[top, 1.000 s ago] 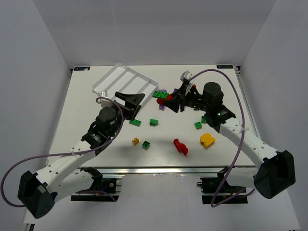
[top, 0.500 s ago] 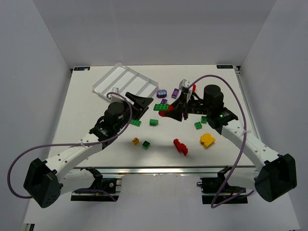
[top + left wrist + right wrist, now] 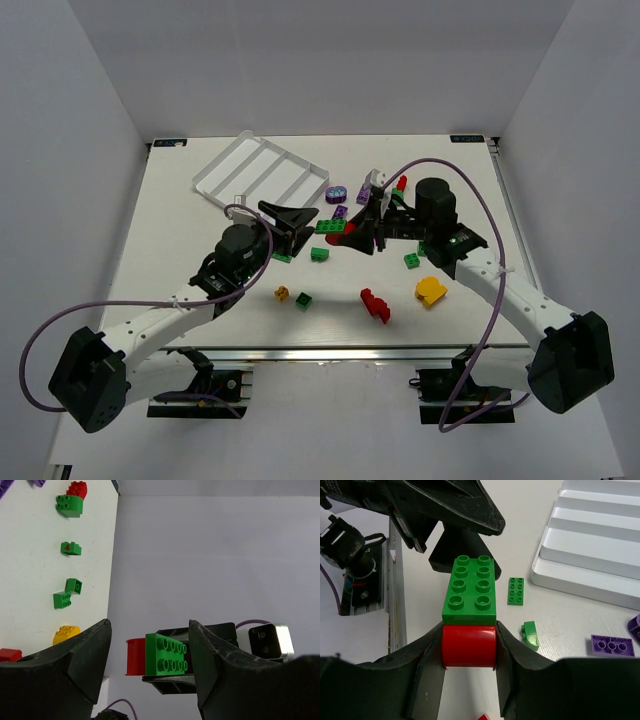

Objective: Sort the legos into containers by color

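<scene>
**A:** What does the right hand (image 3: 469, 628) do?

**B:** It is clenched on a red brick (image 3: 469, 647), with one finger on each side of it. A green brick (image 3: 470, 591) with eight studs sits on top of the red one and is joined to it. Both are in the air, above the middle of the table (image 3: 170, 230).

**A:** And the left hand (image 3: 149, 628)?

**B:** It is released, and its fingers stand wide apart and point toward the right hand. In the left wrist view the green brick shows between them, with a gap on each side. It touches neither finger.

**A:** Where are the other legos?

**B:** They lie loose on the table. A flat green plate (image 3: 515, 590) and a small green wedge (image 3: 530, 633) are below the held pair. A yellow brick (image 3: 431, 291) and a second red brick (image 3: 376, 305) lie nearer the arm bases, on the right. A round purple brick (image 3: 336, 192) is just beside the corner of the tray (image 3: 262, 170).

**A:** And the tray itself?

**B:** It is white, with four long compartments. It lies at an angle in the far left part of the table, near the left hand.
</scene>
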